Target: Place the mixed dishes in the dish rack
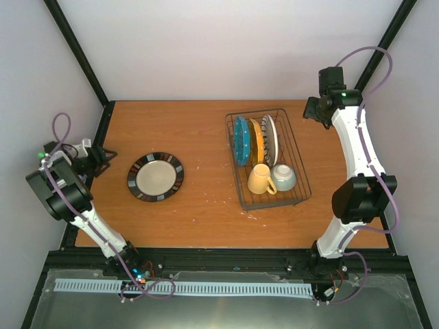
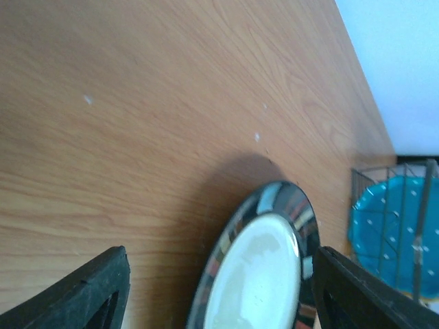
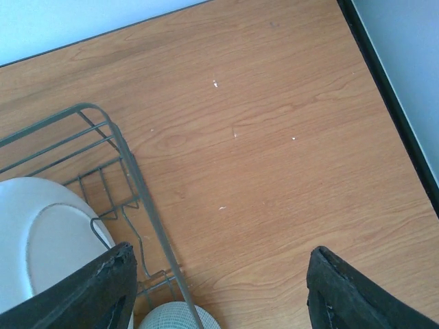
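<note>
Rack (image 1: 238,179) holding three plates (image 1: 256,142), mug (image 1: 260,179), bowl (image 1: 284,177), dark-rimmed plate (image 1: 156,177) outside

You're looking at left arm (image 1: 104,235) and right arm (image 1: 356,140): white link shells, black joint housings, lilac cable (image 1: 374,51) looped along each, green LED (image 1: 341,92) near each wrist. Fingers (image 3: 96,291) matte black, edges scuffed.

You are seeing the dark-rimmed plate (image 2: 260,274) being cut off by the left wrist view's bottom edge, the teal plate (image 2: 378,227) by its right edge.
</note>
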{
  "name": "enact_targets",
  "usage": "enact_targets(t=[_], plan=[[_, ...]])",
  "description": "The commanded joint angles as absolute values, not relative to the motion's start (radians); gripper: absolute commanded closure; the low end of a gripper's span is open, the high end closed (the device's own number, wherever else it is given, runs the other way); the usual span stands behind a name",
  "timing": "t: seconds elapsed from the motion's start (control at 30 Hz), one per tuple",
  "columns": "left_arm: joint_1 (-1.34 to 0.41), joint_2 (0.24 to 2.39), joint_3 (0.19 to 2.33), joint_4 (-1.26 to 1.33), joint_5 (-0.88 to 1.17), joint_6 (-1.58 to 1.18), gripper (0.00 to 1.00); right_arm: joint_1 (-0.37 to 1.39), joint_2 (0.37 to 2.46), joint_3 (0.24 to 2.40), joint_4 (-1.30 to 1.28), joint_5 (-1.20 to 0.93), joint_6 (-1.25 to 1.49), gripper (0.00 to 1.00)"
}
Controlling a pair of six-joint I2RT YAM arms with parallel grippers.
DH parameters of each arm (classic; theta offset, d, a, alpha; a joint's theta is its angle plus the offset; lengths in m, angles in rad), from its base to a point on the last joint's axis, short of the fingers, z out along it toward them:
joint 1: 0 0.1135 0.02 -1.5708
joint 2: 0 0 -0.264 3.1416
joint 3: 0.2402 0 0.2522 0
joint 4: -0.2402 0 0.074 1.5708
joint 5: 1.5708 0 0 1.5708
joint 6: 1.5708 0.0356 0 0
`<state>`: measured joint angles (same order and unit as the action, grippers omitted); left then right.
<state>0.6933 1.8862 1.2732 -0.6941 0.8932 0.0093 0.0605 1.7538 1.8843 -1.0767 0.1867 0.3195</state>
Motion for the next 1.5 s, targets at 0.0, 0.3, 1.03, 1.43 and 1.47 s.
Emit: enact_targets(t=[0.0,0.3,1.03,1.43,1.47], plan=[[0.687,1.903,1.192,-0.678,1.049,0.096,0.27,0.044,1.774,1.886,-1.042,0.134,0.295,0.33],[0.686,1.934,1.089,-0.632,1.071,0.105,0.27,0.018,1.862,1.93,-1.001,0.054,0.288,0.33],[0.538,2.158,1.021,-0.62,1.162,0.115,0.59,-0.003,1.956,1.961,-1.016,0.0,0.315,0.34],[0.536,2.139,1.076,-0.649,1.092,0.128,0.99,0.012,1.835,1.793,-0.958,-0.005,0.293,0.35],[0.535,2.13,1.086,-0.651,1.087,0.131,0.99,0.018,1.82,1.781,-0.947,-0.004,0.286,0.35]])
